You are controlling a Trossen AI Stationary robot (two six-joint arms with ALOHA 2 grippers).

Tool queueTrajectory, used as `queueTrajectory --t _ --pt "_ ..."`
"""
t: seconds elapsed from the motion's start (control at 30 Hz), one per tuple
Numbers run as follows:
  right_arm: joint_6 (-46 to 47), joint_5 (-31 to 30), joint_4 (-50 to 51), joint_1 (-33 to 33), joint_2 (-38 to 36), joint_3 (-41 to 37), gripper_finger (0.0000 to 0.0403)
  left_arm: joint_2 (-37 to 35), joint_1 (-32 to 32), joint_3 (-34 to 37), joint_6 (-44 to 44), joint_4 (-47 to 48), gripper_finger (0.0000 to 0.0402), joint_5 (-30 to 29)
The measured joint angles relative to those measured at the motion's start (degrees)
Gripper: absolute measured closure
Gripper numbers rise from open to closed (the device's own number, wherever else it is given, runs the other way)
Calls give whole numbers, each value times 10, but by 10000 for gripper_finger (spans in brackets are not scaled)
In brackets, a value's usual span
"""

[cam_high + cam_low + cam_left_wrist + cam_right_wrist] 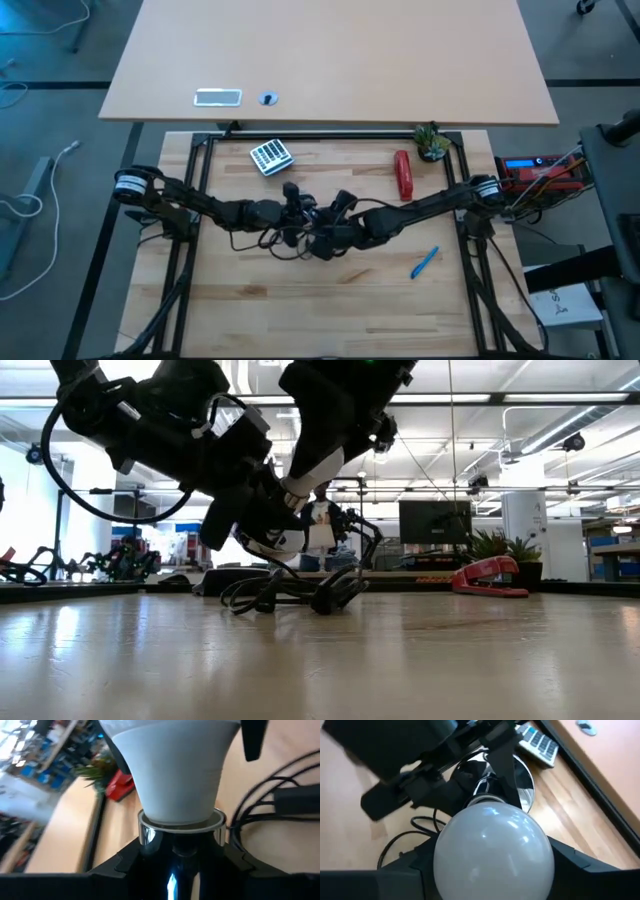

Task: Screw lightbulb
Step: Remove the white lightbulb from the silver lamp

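Wrist views: right fingers (492, 885) flank lightbulb (492, 852), grip uncertain; left fingers (175, 862) clamp socket (181, 827).

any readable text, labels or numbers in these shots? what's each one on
None can be read.
Calculator: its keys show, their markings too small to read.
Paper beside the table's right edge: dark print, too small to read.
Lightbulb and silver socket: no marking visible.

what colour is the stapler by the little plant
Red. The stapler shows best in the high view, lying beside the plant.
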State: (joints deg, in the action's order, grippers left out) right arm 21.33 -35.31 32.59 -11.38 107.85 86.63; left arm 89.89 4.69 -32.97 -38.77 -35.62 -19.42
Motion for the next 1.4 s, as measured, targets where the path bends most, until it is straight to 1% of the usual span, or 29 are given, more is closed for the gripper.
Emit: queueTrajectory --t 0.07,0.17,0.3,0.43,0.6,0.83,1.0,1.17,1.3,1.37,1.4 --pt "-16 14 7 0 0 0 168 0 0 0 6 7 241 22" --pt "-37 26 16 0 0 1 168 0 0 0 7 10 241 34" --pt "-93 36 29 -1 0 5 168 0 0 0 6 13 241 61" --pt "-185 39 65 -4 0 28 168 0 0 -13 11 25 242 72" --pt "-307 53 88 -8 0 51 168 0 -1 -29 29 55 242 130" --pt "-466 52 95 -16 1 54 168 0 -2 -34 32 67 243 149" --pt "-547 48 98 -18 1 54 168 0 -2 -34 32 67 243 154" --pt "-584 45 100 -19 1 54 168 0 -2 -34 32 68 242 154" --pt "-555 49 99 -21 1 54 164 0 -3 -34 35 70 242 158" --pt "-521 56 97 -23 1 54 133 0 -3 -34 34 69 242 164" --pt "-500 49 103 -26 0 54 113 0 -3 -34 21 68 242 175"
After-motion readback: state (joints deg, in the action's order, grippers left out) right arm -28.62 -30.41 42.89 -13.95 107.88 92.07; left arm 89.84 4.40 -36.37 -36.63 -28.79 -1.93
